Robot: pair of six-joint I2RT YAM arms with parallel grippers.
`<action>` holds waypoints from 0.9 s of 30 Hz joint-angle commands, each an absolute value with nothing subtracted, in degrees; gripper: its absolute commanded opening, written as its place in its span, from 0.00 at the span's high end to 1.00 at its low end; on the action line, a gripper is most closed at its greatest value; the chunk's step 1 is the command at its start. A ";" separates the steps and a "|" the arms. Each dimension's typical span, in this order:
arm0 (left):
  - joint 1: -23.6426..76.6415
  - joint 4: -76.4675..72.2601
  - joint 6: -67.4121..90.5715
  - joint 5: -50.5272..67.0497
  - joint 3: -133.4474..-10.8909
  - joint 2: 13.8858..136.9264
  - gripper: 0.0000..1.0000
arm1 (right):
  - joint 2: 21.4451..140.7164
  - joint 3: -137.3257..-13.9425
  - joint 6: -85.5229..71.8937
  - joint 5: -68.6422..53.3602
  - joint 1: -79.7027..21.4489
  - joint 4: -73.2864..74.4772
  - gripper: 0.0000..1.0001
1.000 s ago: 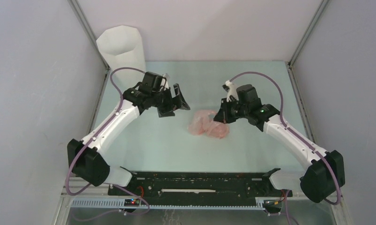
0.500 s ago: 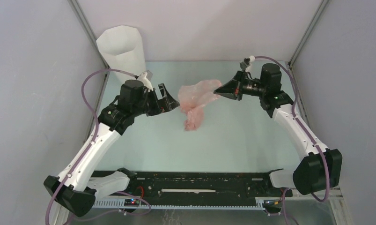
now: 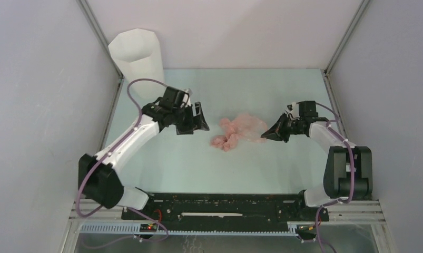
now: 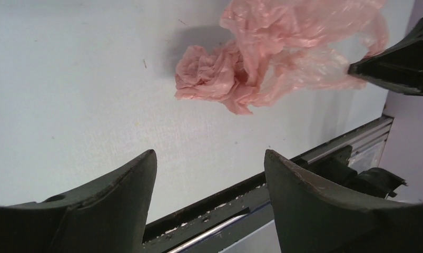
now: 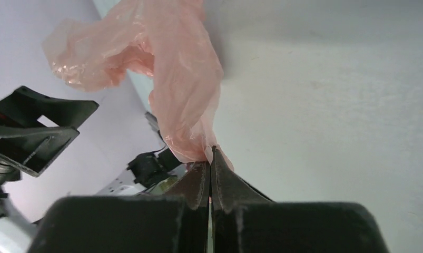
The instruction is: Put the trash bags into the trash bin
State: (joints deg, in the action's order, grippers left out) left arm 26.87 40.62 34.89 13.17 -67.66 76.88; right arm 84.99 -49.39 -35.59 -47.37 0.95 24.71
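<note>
Pale-green tabletop (image 3: 198, 163) bears the crinkly pink translucent plastic bag (image 3: 239, 132) again; we record it lowered from mid-air. Right gripper (image 3: 264, 138) stays clenched on its edge; left gripper (image 3: 201, 119) gapes empty near it. Faceted white plastic bin (image 3: 137, 52) stands well apart, so we judge the transfer not begun.
</note>
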 commanded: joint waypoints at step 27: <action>27.80 14.86 43.42 42.18 -88.67 121.05 0.17 | 86.00 -49.48 -27.62 -46.92 4.92 24.27 1.00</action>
State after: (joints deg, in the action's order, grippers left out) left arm 27.99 23.44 36.73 39.90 -85.95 119.94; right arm 86.50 -49.39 -29.21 -45.36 4.80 24.95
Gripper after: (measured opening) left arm 0.848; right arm 0.007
